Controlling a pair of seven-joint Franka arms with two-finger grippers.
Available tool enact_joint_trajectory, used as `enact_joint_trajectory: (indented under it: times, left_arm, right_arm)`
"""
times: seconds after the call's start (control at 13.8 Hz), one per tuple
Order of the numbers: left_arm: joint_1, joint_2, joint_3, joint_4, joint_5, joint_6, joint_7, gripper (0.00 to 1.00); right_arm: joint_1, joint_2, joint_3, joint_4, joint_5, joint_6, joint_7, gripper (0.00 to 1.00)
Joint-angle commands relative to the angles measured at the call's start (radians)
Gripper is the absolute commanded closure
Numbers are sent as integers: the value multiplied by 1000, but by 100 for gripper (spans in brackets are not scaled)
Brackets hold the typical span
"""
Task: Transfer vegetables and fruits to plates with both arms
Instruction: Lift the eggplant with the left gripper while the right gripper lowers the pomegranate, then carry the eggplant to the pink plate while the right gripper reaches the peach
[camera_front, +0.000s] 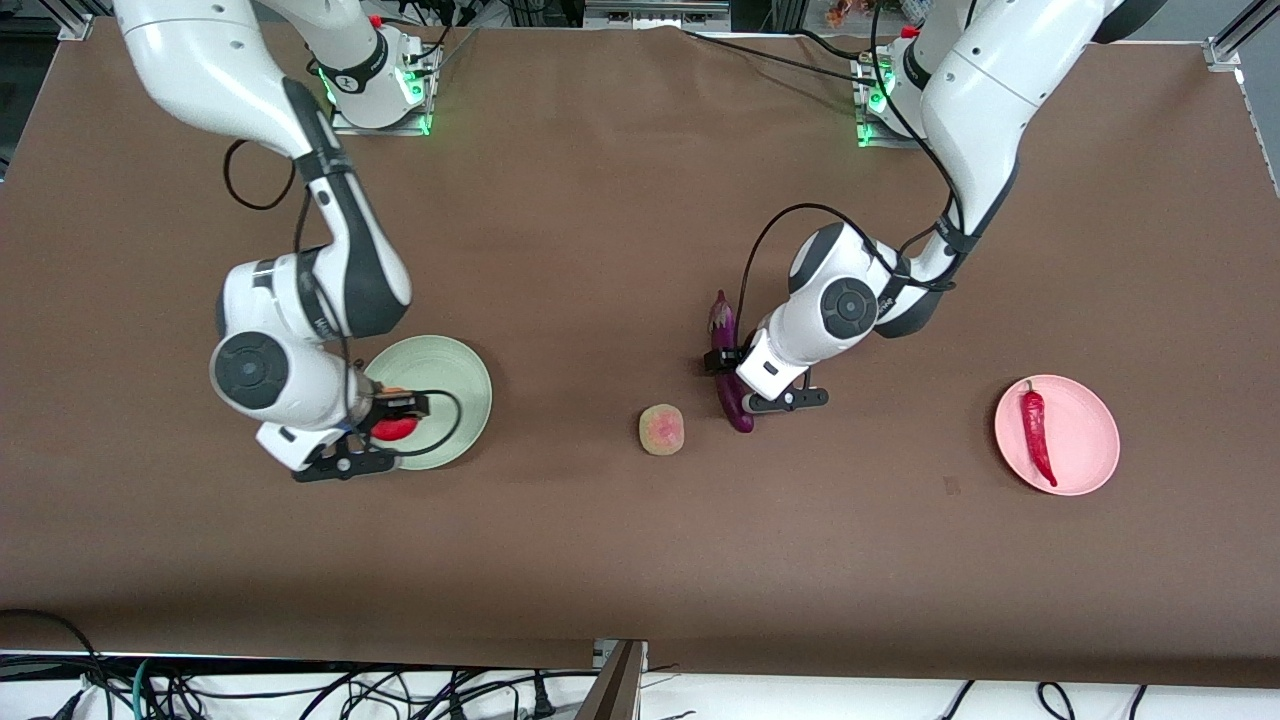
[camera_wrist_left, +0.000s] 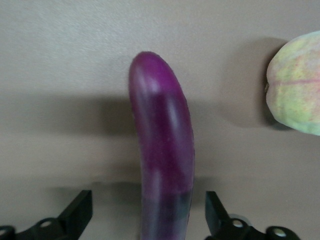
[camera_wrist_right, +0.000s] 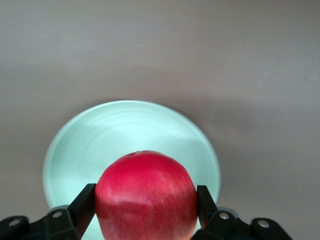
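Observation:
My right gripper (camera_front: 385, 432) is shut on the round red fruit (camera_front: 396, 430) and holds it over the pale green plate (camera_front: 455, 375). In the right wrist view both fingers press the red fruit (camera_wrist_right: 146, 195) with the green plate (camera_wrist_right: 130, 125) under it. My left gripper (camera_front: 742, 388) is open, low over the purple eggplant (camera_front: 722, 325) that lies on the table. In the left wrist view the fingers straddle the eggplant (camera_wrist_left: 162, 150) with a gap on each side. The pale yellowish fruit (camera_front: 661, 429) lies beside the eggplant's tip. The red chili (camera_front: 1037, 435) lies on the pink plate (camera_front: 1085, 430).
The brown cloth-covered table (camera_front: 620, 560) holds nothing else. The pale fruit also shows in the left wrist view (camera_wrist_left: 297, 85), close to the eggplant's tip. The pink plate sits toward the left arm's end, the green plate toward the right arm's end.

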Motion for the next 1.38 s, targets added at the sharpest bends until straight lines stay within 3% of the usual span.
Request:
enact_joint_trajectory:
  times: [0.0,0.14,0.36,0.43,0.65,0.72,0.94,1.3]
  left_arm:
    - [-6,-21,4,-24,18,38,-15,97]
    - [0,-25,4,-27,20,34,-8,100]
    - [6,-53,6,-26,20,22,-8,100]
    - [12,-86,10,-24,20,-38,-6,100]
    - [92,-172,26,63,76,-381,48,100]
    - [131,-173,21,124,107,-513,120,100]
    - [199,-168,53,229,241,-766,332,100]
    - [320,-154,69,243,622,-838,642,100]
  right_arm:
    - [-2,20,19,-42,11,82,-16,68]
    - [-6,42,19,-75,14,148,-16,65]
    - [-11,43,19,-126,15,211,-10,51]
    - [-11,43,19,-126,15,210,-5,47]
    - [-11,33,20,-121,15,199,3,8]
    - [-11,24,25,-115,15,187,9,1]
    - [6,7,51,-69,14,118,125,1]
    - [70,31,149,58,12,92,462,1]
